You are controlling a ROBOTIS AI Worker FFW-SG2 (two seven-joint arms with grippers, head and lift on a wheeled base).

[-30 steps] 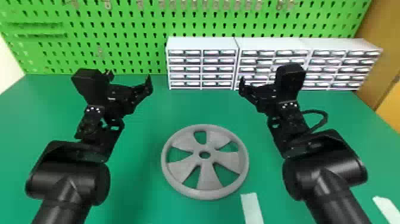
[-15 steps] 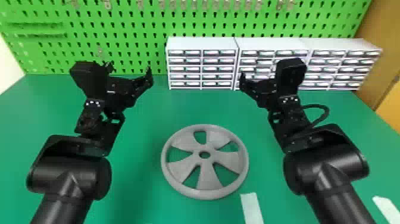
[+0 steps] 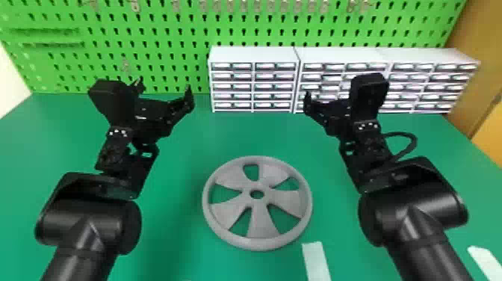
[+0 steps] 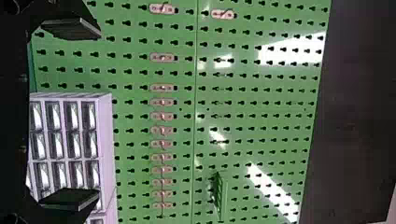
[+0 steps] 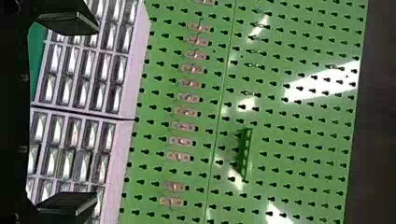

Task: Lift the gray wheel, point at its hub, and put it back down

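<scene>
I should lower my left gripper (image 3: 163, 88) and right gripper (image 5: 96, 112), both spread and empty, evenly either side of the lower-centre wheel (image 3: 263, 220)

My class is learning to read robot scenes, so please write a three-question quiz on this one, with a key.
1. True or false: the gray wheel lies on the green table, with neither the left gripper nor the right gripper touching it.

2. How many openings lie around the hub of the gray wheel?
A) three
B) five
C) eight

3. Fill in the missing word: the white drawer cabinets stand in front of a green ____.

Key: 1 true; 2 B; 3 pegboard.
</scene>
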